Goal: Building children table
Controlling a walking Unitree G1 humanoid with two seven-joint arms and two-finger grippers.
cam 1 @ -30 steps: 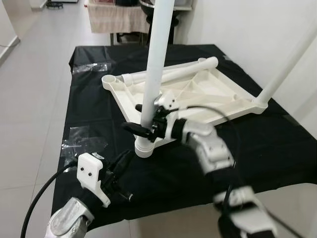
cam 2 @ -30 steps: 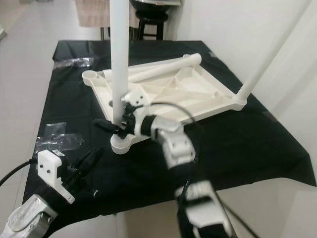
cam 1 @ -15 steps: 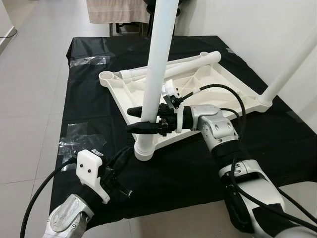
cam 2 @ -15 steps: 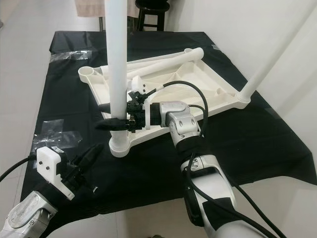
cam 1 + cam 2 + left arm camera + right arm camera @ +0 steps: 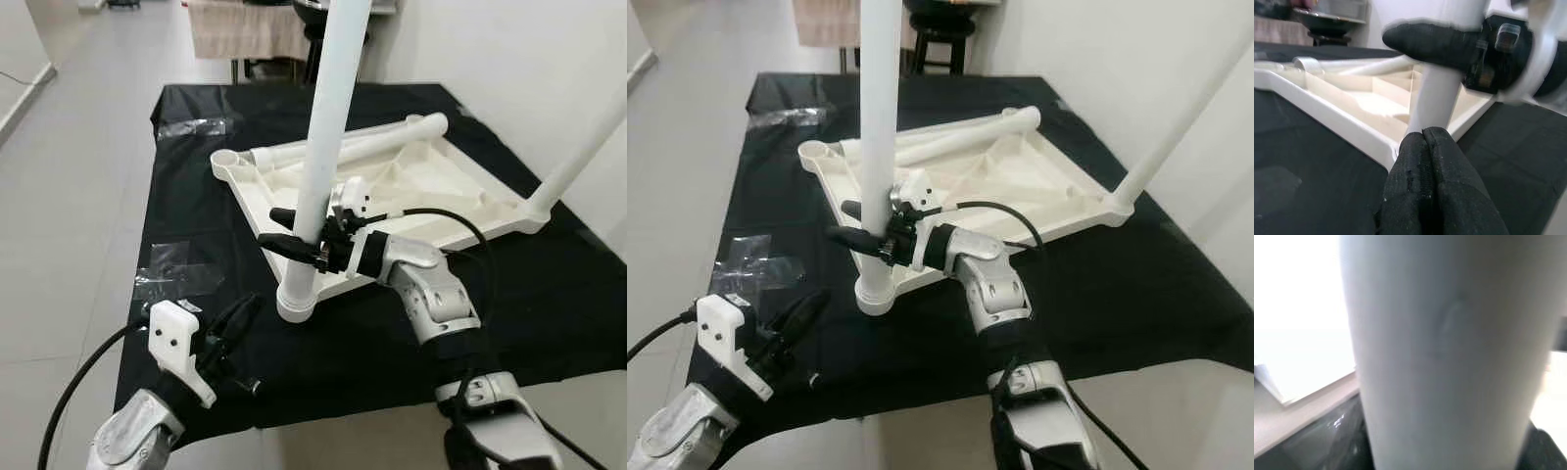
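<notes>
An upside-down white tabletop (image 5: 446, 191) lies on a black-covered table (image 5: 549, 294). A white leg (image 5: 328, 127) stands upright in its near-left corner socket (image 5: 296, 302). My right gripper (image 5: 286, 230) is shut on this leg low down, one black finger on each side; the leg (image 5: 1449, 357) looms close in the right wrist view. A second leg (image 5: 578, 147) stands in the right corner. A third leg (image 5: 377, 140) lies loose across the far rim. My left gripper (image 5: 243, 311) hovers low near the table's front left, fingers pressed together (image 5: 1422, 139), just short of the socket.
Crumpled clear plastic wrap (image 5: 181, 274) lies on the cloth at the left, and another piece (image 5: 196, 127) at the far left corner. A stool and draped furniture (image 5: 245, 24) stand beyond the table. A white wall runs along the right.
The camera view has shifted slightly. My right gripper stays clamped on the upright leg while its arm has shifted. The left gripper stays low and shut.
</notes>
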